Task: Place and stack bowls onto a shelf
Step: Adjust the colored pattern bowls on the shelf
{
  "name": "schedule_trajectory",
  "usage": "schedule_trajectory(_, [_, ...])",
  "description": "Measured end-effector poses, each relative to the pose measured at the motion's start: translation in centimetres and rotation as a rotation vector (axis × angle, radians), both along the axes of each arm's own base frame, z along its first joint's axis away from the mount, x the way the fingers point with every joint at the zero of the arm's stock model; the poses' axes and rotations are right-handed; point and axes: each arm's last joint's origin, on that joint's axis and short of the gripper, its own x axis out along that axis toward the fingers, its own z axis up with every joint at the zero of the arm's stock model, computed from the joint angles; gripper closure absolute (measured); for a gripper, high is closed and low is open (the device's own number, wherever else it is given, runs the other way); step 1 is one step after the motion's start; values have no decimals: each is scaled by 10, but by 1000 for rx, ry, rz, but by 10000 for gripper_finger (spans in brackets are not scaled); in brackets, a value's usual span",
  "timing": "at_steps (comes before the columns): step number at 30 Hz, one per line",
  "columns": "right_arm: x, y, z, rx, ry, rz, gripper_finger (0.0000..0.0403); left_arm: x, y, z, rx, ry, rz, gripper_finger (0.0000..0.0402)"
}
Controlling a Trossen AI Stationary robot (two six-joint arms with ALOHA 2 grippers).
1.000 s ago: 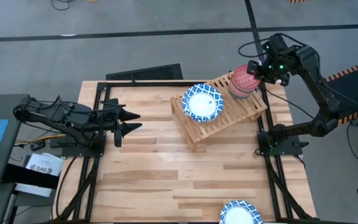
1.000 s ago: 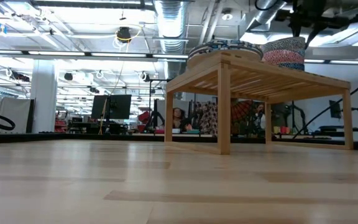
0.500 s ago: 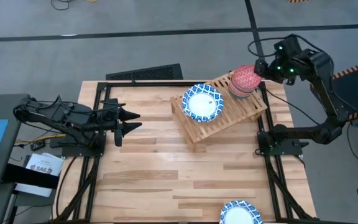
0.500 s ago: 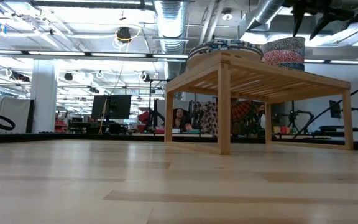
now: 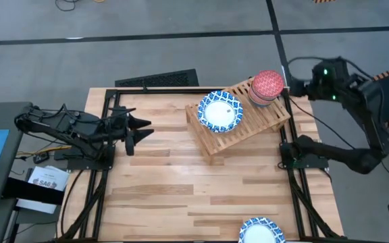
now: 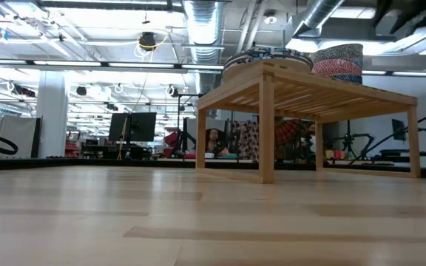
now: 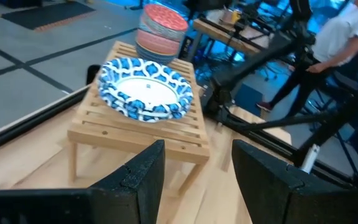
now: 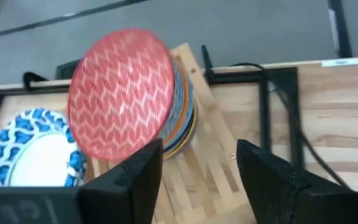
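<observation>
The slatted wooden shelf [image 5: 248, 125] stands on the far right part of the table. A wide blue-and-white bowl [image 5: 220, 111] sits on its left part. A stack of small bowls with a red one on top [image 5: 267, 86] sits on its far right corner, and shows in the right wrist view [image 8: 123, 102]. My right gripper [image 5: 292, 86] is open. It hovers just right of that stack and points at it without touching. My left gripper [image 5: 142, 129] is open and waits over the table's left edge, pointing at the shelf [image 7: 135, 134].
Another blue-and-white bowl [image 5: 262, 231] lies at the table's near edge, right of centre. Black frame rails [image 5: 93, 182] run along the table's left and right sides. Bare tabletop [image 5: 194, 182] spreads between the shelf and the near edge. A person [image 7: 353, 28] stands beyond the table.
My right gripper has risen from above the stack of small bowls and drawn back toward the table's right edge, past the shelf's corner. The stack stays on the shelf with the red bowl on top.
</observation>
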Motion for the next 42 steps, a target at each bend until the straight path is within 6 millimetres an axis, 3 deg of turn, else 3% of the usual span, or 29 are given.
schedule_trajectory(6, [-6, 17, -36, -145, -205, 11, 234, -1, 2, 0, -47, -26, 82, 231])
schedule_trajectory(10, [-5, 20, -49, -255, -344, 34, 315, -1, 3, 0, -79, -44, 121, 231])
schedule_trajectory(14, [-4, 18, -62, -288, -324, 11, 385, 0, 4, 1, -126, -75, 172, 231])
schedule_trajectory(18, [-3, 15, -65, -314, -302, -13, 376, 4, 3, 3, -152, -118, 198, 231])
schedule_trajectory(25, [4, 11, -52, -419, -369, 71, 387, 23, -1, 3, -156, -154, 223, 231])
schedule_trajectory(34, [8, -1, -61, -374, -265, -137, 387, 47, -2, -5, -179, -148, 209, 231])
schedule_trajectory(42, [14, -20, -63, -365, -246, -324, 387, 51, 1, -6, -212, -146, 183, 231])
